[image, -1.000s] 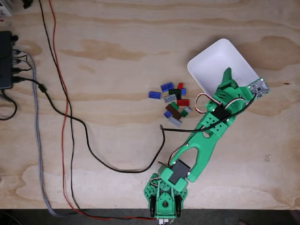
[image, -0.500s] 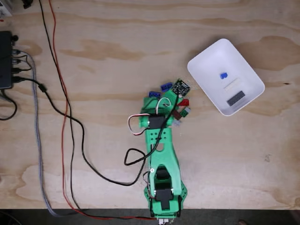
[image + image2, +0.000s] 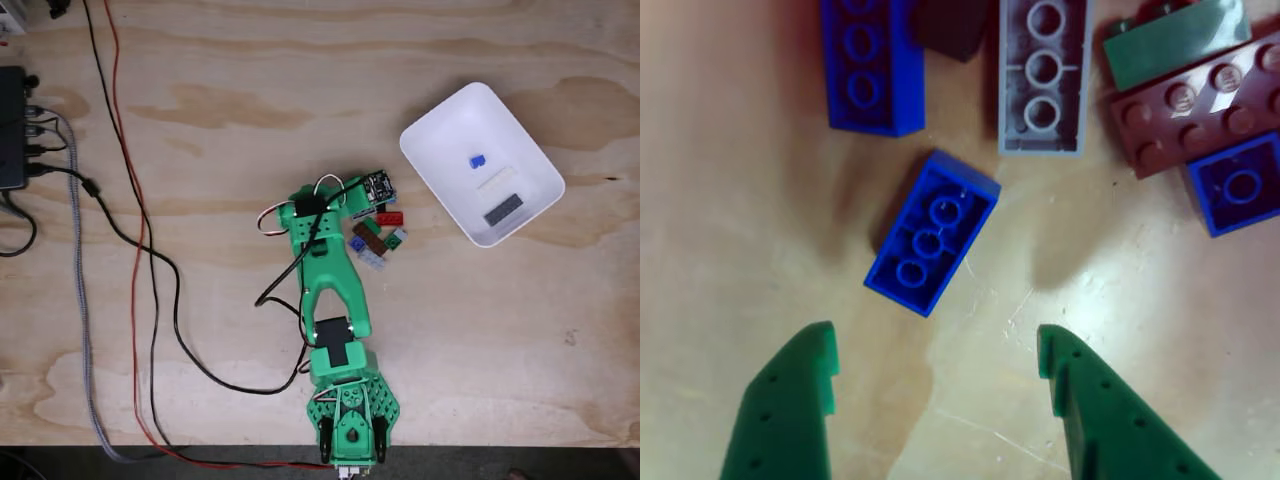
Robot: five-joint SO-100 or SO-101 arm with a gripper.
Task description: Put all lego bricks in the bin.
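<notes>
The pincer [image 3: 935,365] hangs with its two green fingers [image 3: 790,400] spread wide apart and nothing between them, poised over bare plywood table [image 3: 730,220] just short of an upturned blue brick [image 3: 931,232]. That brick lies hollow side up, skewed to the line of the fingers, a little ahead of the gap and nearer the left finger in the other view; the wide spread likely serves to straddle it on the descent. Further ahead lie a second blue brick [image 3: 872,62], a grey brick [image 3: 1042,75] also hollow side up, a brown studded plate [image 3: 1200,105], a green piece [image 3: 1175,45] and a small blue brick [image 3: 1240,185] off to the right.

In the fixed view the green arm [image 3: 330,270] reaches over the left part of the lego pile [image 3: 378,238], and the white bin [image 3: 482,165] sits well off to the right, holding a small blue brick [image 3: 476,160], a white plate [image 3: 497,182] and a grey plate [image 3: 503,210].

Half a second earlier the arm stood straighter, with its head over the middle of the pile; now it has swung leftward and folded lower. A second earlier it was over the bin.
</notes>
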